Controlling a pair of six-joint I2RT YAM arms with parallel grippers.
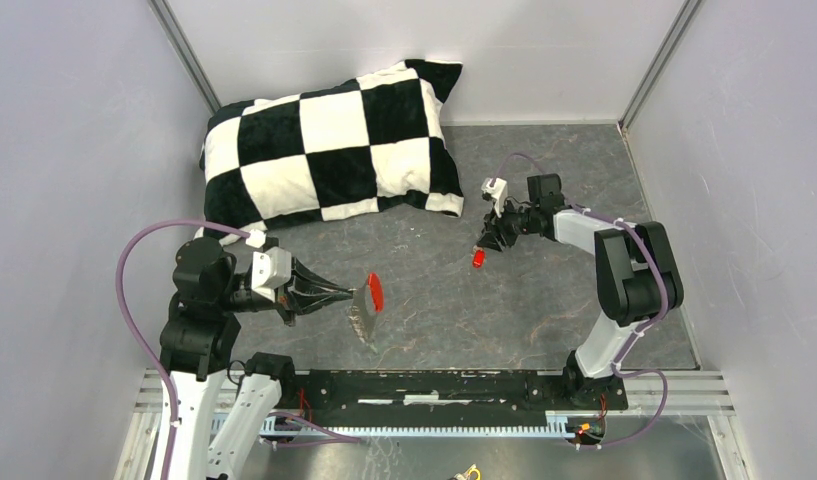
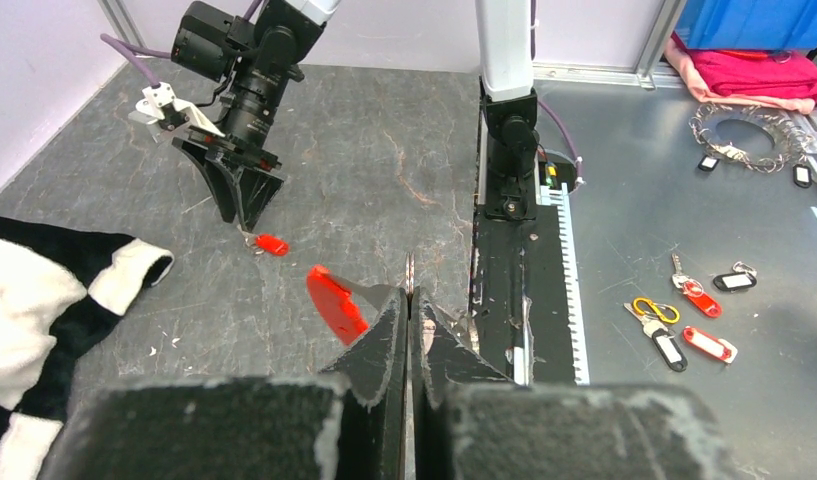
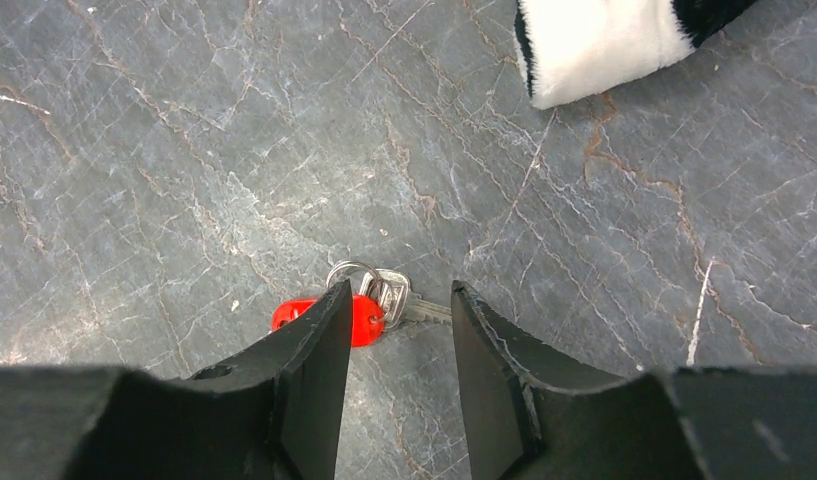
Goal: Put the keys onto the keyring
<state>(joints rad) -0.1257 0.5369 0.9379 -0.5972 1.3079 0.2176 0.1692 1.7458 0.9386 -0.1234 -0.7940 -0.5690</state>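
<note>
Left gripper [image 1: 349, 293] clenched on keyring [image 2: 336, 303] at left-front of table [image 1: 544, 300]. Fob glossy, curved, bright red; thin silvery metal pinched edge-on between pads. Right gripper [image 3: 399, 300] jaws apart, straddling red key [image 3: 366, 320], which lies flat on marbled grey top, mid-table; not gripped yet. Best to close on plastic head, not slick metal blade; leave its small wire loop exposed for threading.

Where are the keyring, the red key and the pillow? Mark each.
keyring [image 1: 376, 291]: top view, its red fob.
red key [image 3: 292, 314]: right wrist view, its red head.
pillow [image 1: 334, 120]: top view, a white square.
</note>
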